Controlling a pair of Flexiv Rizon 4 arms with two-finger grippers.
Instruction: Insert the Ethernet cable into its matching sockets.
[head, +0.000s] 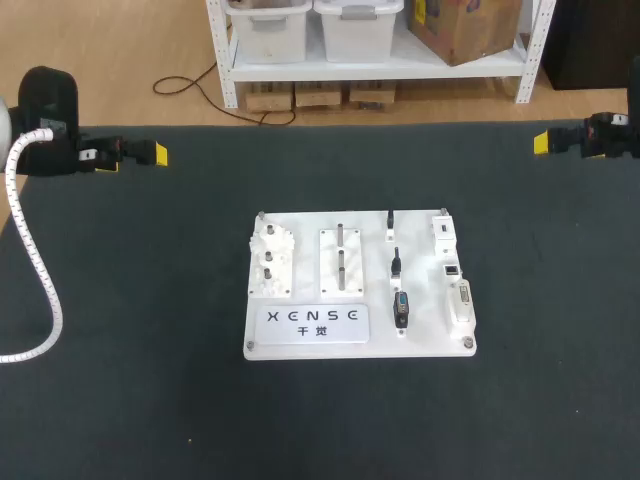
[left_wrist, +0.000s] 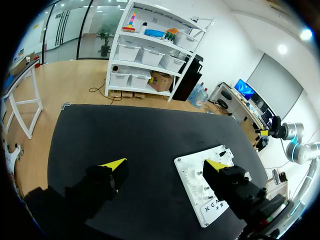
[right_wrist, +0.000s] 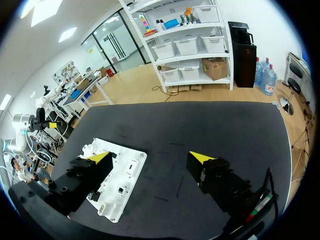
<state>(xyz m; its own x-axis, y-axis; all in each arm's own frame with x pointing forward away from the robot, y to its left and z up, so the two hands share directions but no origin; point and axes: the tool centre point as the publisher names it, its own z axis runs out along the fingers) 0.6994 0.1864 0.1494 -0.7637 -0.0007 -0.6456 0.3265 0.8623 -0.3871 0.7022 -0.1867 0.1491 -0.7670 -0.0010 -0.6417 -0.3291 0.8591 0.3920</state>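
A white practice board (head: 300, 345) lies flat in the middle of the black table mat. Its third column holds black plugs (head: 396, 263), the largest (head: 401, 308) nearest the front. To their right sit a white block (head: 441, 232), a small dark socket (head: 452, 270) and a wide connector (head: 462, 303). I cannot tell which plug is the Ethernet one. My left gripper (head: 150, 153) hangs at the far left edge, open and empty (left_wrist: 165, 165). My right gripper (head: 545, 142) is at the far right edge, open and empty (right_wrist: 150, 157). Both are well away from the board (left_wrist: 192, 175) (right_wrist: 125, 175).
A white ribbed hose (head: 40, 280) from my left arm droops onto the mat at the left side. The board also carries a white fixture with round posts (head: 271, 258) and a slotted plate (head: 341, 262). Bare mat (head: 150, 380) surrounds the board.
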